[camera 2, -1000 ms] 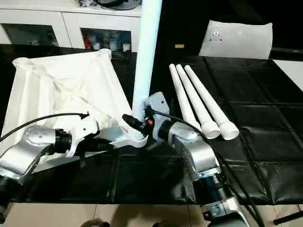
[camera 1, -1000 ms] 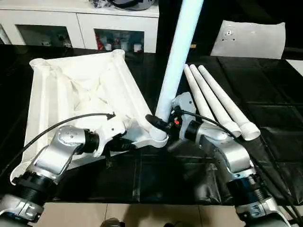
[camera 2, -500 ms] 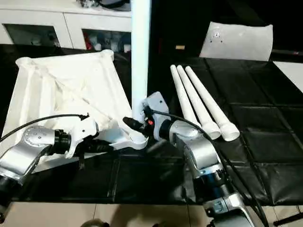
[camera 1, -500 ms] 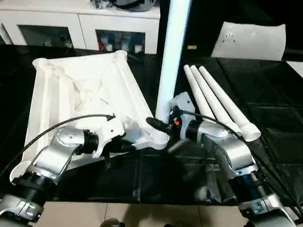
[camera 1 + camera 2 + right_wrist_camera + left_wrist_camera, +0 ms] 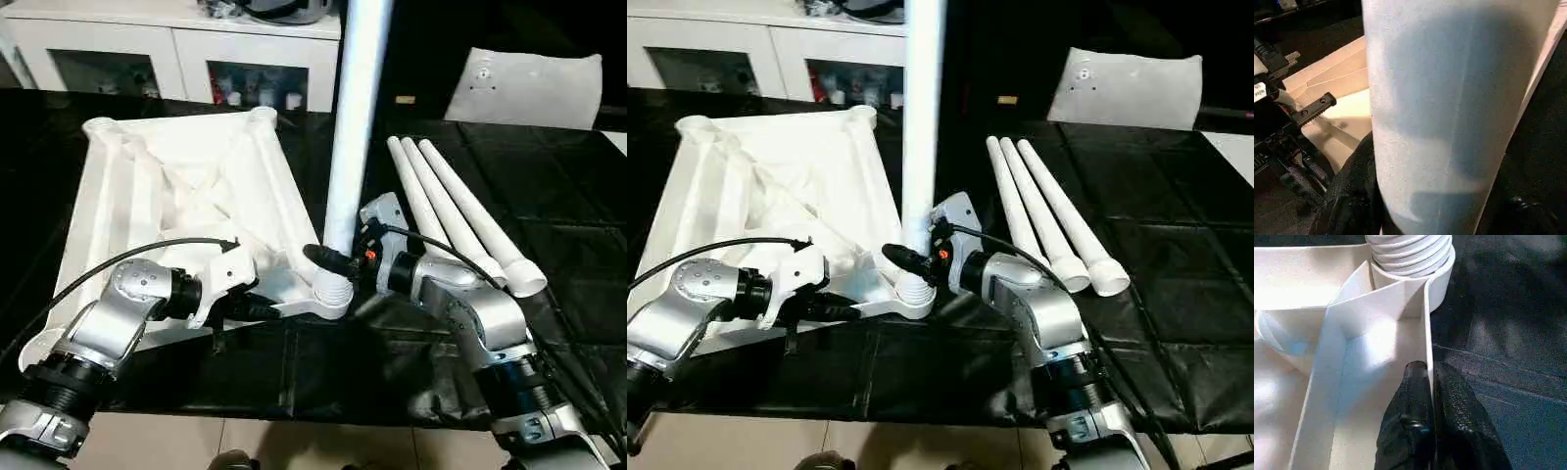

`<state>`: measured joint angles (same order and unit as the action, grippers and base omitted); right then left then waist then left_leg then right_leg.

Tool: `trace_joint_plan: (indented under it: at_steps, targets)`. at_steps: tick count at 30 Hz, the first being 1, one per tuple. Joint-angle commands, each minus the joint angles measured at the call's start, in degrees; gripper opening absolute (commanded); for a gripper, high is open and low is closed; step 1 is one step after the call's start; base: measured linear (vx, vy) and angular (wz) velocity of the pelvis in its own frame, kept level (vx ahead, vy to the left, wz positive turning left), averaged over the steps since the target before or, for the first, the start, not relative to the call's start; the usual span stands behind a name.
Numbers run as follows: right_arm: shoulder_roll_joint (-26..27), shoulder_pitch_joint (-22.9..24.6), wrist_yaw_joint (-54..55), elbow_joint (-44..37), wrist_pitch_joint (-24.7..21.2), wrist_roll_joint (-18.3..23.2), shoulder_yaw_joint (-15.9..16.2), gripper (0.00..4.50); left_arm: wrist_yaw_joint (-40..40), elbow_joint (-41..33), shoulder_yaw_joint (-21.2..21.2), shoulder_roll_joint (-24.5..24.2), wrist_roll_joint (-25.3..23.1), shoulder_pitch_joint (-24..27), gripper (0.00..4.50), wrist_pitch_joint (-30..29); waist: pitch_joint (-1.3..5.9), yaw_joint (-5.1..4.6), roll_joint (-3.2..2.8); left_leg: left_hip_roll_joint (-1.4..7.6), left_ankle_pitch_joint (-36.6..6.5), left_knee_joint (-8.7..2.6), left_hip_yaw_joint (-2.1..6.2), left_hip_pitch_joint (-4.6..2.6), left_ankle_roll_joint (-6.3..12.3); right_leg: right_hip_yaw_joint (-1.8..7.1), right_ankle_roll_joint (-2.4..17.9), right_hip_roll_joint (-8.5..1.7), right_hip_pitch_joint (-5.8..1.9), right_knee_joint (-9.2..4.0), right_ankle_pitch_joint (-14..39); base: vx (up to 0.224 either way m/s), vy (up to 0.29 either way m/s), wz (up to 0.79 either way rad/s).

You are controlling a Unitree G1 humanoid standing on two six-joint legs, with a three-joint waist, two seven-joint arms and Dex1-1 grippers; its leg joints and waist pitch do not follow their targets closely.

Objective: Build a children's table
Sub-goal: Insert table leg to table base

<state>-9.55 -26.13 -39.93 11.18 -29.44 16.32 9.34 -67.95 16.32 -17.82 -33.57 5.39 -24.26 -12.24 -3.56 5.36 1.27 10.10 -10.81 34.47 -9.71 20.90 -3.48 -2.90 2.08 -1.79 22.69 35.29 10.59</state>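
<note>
The children's table top (image 5: 186, 186) lies upside down on the black table, ribbed side up. One white leg (image 5: 350, 127) stands nearly upright, its threaded end (image 5: 1410, 254) sitting in the near right corner socket (image 5: 333, 297). My right gripper (image 5: 329, 258) is shut around this leg just above the socket; the leg (image 5: 1449, 122) is large in the right wrist view, beside a black finger (image 5: 1349, 196). My left gripper (image 5: 1429, 371) is shut on the thin rim wall of the table top (image 5: 1376, 308) close to that socket. Three loose legs (image 5: 460, 211) lie side by side to the right.
A white glass-door cabinet (image 5: 176, 49) stands behind the table. A flat white sheet with a round fitting (image 5: 524, 88) leans at the back right. The black table's front edge (image 5: 294, 416) runs close to my forearms.
The held leg has swung from leaning right to nearly upright over the corner socket. The camera has shifted a little. Both grips are unchanged.
</note>
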Motion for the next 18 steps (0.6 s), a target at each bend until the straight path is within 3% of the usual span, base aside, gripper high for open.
trace_joint_plan:
  at_steps: [1,2,3,4,5,6,8,13,14,18]
  targets:
    - [0.2,3.4,1.9,4.0,-1.1,-0.5,-0.6,1.88,-1.6,-0.7,0.0,1.1,1.1,-2.3,0.0,2.8,3.9,-0.04,-1.92,3.12,-12.4,-4.32,1.24,-1.12,-2.55,3.31,10.2,-6.29,-2.69,-4.11,10.6,0.0,0.0,0.0]
    - [0.7,3.8,2.3,4.1,-0.9,-0.1,-1.3,1.88,-0.8,-0.2,0.4,1.3,0.9,-2.5,0.0,2.8,3.86,0.02,-1.84,3.13,-13.0,-4.35,1.25,-1.22,-2.62,3.3,10.0,-6.36,-2.66,-4.25,11.7,0.0,0.0,0.0]
    - [0.9,4.1,2.5,4.2,-0.5,0.1,-1.6,1.88,-0.4,0.1,0.5,1.4,0.7,-2.6,0.0,2.9,3.89,0.17,-2.51,3.1,-13.6,-4.37,1.43,-1.3,-2.87,3.26,10.0,-6.41,-2.67,-4.17,12.5,0.0,0.0,0.0]
    - [1.5,5.4,3.2,4.5,1.2,0.6,-2.7,1.88,1.4,1.4,1.2,1.9,0.1,-3.3,0.0,2.8,3.66,0.03,-2.16,3.17,-15.3,-4.54,1.36,-1.44,-2.91,3.24,9.7,-6.35,-2.52,-4.65,14.5,0.0,0.0,0.0]
    - [1.6,5.6,3.3,4.5,1.4,0.7,-2.8,1.88,1.7,1.6,1.4,2.1,0.1,-3.4,0.0,2.7,3.39,0.23,-2.63,3.1,-17.8,-4.61,1.51,-1.88,-3.16,3.19,9.1,-6.5,-2.31,-4.96,18.6,0.0,0.0,0.0]
    - [1.7,5.8,3.5,4.4,1.5,0.7,-3.0,1.88,1.9,1.8,1.6,2.2,0.2,-3.5,0.0,2.6,3.24,0.12,-2.34,3.08,-18.9,-4.69,1.47,-1.98,-3.11,3.19,8.7,-6.55,-2.32,-5.34,20.9,0.0,0.0,0.0]
    - [2.3,7.9,4.1,3.6,3.2,1.1,-3.8,1.88,2.3,2.8,1.7,2.4,0.0,-4.0,0.0,2.1,3.34,0.36,-2.58,3.08,-19.7,-4.73,1.68,-2.27,-3.0,3.33,7.8,-6.74,-2.2,-5.6,24.4,0.0,0.0,0.0]
    - [3.7,10.6,5.3,1.8,6.3,2.2,-6.2,1.88,3.0,4.6,1.8,2.9,-0.6,-4.6,0.0,2.5,3.58,0.47,-2.67,3.23,-18.2,-4.91,1.73,-1.91,-2.69,3.31,8.3,-6.59,-2.33,-5.18,20.9,0.0,0.0,0.0]
    - [3.7,11.0,5.3,1.5,7.1,2.1,-6.2,1.88,3.2,4.8,1.9,2.9,-0.7,-4.6,0.0,2.5,3.61,0.51,-2.84,3.19,-18.2,-4.9,1.71,-1.88,-2.63,3.29,8.2,-6.64,-2.37,-5.24,20.9,0.0,0.0,0.0]
    - [2.6,12.5,5.3,0.5,10.4,-0.2,-4.6,1.88,3.4,5.1,2.1,3.3,-0.8,-4.5,0.0,2.7,3.53,0.47,-2.49,3.17,-18.3,-4.91,1.66,-1.88,-2.33,3.31,7.9,-6.7,-2.28,-5.46,22.5,0.0,0.0,0.0]
